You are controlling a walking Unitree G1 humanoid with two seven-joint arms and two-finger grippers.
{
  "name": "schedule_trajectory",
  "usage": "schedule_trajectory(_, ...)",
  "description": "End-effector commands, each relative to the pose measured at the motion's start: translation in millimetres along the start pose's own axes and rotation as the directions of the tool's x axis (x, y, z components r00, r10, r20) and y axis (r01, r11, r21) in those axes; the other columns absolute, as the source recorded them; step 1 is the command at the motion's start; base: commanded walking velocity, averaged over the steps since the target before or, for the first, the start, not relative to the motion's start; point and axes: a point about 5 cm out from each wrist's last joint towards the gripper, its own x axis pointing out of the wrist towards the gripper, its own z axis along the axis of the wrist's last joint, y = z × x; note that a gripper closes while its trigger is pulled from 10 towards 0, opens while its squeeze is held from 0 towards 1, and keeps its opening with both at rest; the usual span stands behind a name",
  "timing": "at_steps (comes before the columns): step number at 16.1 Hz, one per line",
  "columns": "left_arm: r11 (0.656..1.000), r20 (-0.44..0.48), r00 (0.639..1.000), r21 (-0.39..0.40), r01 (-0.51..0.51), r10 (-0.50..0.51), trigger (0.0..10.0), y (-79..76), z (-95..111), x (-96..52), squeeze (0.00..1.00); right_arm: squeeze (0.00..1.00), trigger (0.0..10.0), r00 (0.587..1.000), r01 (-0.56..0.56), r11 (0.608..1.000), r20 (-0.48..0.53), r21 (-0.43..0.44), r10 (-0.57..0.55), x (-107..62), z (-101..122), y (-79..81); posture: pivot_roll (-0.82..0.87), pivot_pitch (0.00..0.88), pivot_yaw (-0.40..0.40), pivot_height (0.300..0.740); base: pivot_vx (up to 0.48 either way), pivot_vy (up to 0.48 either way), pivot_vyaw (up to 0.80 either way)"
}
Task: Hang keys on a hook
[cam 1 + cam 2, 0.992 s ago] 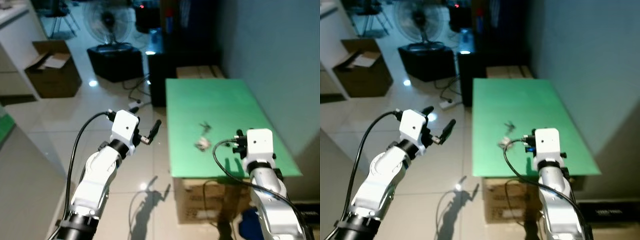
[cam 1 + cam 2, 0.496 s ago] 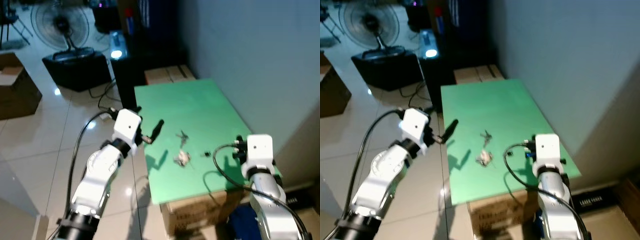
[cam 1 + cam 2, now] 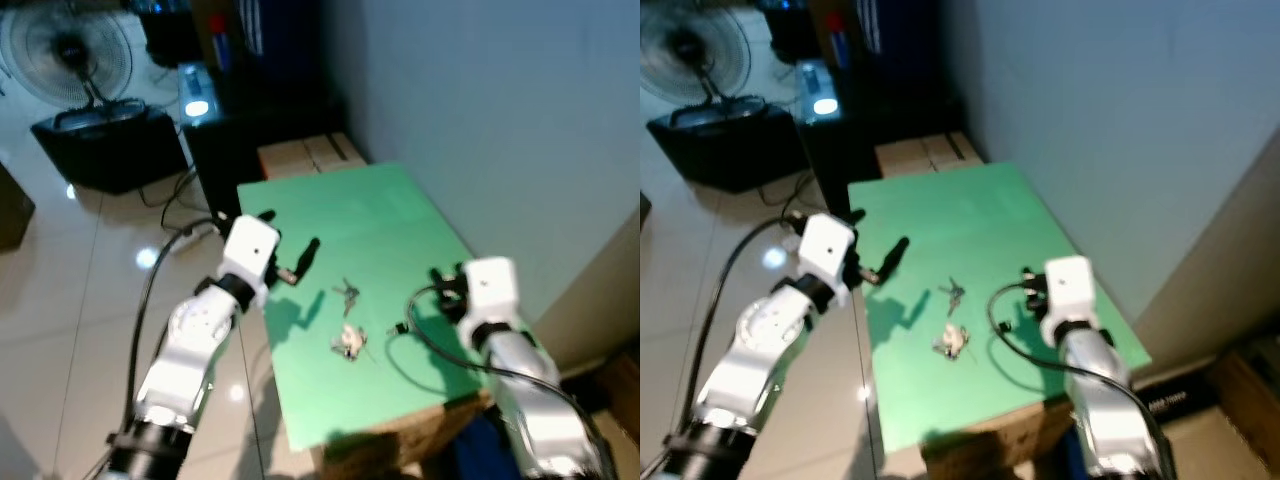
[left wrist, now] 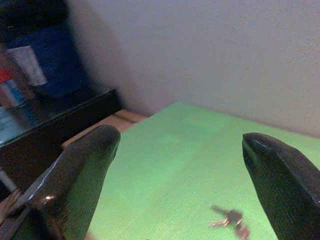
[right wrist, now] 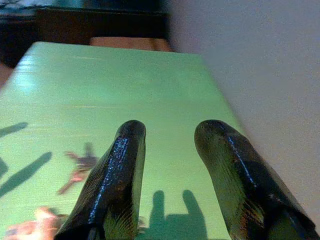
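Keys (image 3: 347,293): small, dark, thin, splayed flat near the middle of the green table (image 3: 390,215). Just beside them, nearer the front edge, a pale lumpy fob (image 3: 349,342); whether joined to the keys, cannot tell. Further right, a tiny dark bit (image 3: 398,328). Left gripper (image 4: 182,165) over the table's left edge, fingers spread wide, empty. Right gripper (image 5: 172,132) over the right side, fingers a narrow gap apart, empty. Brown boxes (image 3: 305,155) behind the table, contents hidden.
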Motion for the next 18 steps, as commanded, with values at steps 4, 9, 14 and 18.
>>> schedule_trajectory(4,0.995,-0.039,0.995,0.016,0.098,-0.097,10.0,-3.6,-1,-2.7,0.00,1.00,10.0,0.960,-0.189,0.981,-0.201,0.046,0.195,33.7,-18,22.1,-0.09,0.000,0.046,0.740,0.000,0.000,0.00)
schedule_trajectory(9,0.970,-0.103,0.968,0.061,0.235,-0.228,10.0,-10.4,-2,-11.0,0.00,1.00,10.0,0.891,-0.191,0.976,-0.398,0.108,0.219,59.3,-39,21.3,-0.04,0.068,0.051,0.740,0.000,0.000,0.00)
schedule_trajectory(14,0.959,-0.127,0.958,0.083,0.270,-0.258,10.0,-8.3,1,-15.7,0.00,0.71,10.0,0.903,-0.088,0.971,-0.395,0.223,0.172,72.0,-34,7.8,0.00,0.110,0.070,0.740,0.000,0.000,0.00)
schedule_trajectory(18,0.943,-0.155,0.942,0.109,0.315,-0.297,10.0,-3.9,6,-21.8,0.00,0.00,10.0,0.904,-0.131,0.938,-0.351,0.320,0.246,79.9,-23,10.9,0.02,0.130,0.105,0.740,0.000,0.000,0.00)
